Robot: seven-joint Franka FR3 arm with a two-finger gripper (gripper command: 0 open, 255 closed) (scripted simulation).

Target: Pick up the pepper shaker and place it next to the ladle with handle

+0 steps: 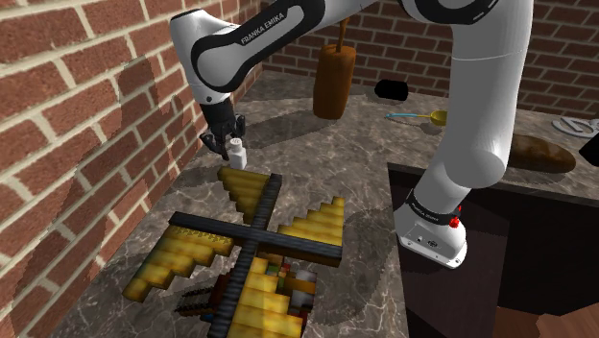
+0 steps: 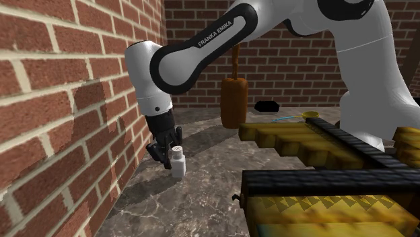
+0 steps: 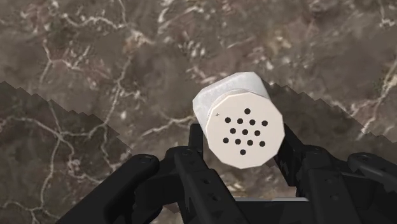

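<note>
Black hand (image 3: 240, 135) tight around white pepper shaker (image 3: 236, 118)

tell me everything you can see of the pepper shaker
The shaker is a small white cylinder with a faceted flat cap pierced by many small holes. It is upright near the brick wall, clasped at its sides between the gripper's fingers. Whether its base rests on the marbled counter or hangs just above cannot be told.

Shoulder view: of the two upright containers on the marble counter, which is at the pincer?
The small white shaker, clasped in the black pincer beside the brick wall; the tall brown cylindrical container stands far from it.
</note>
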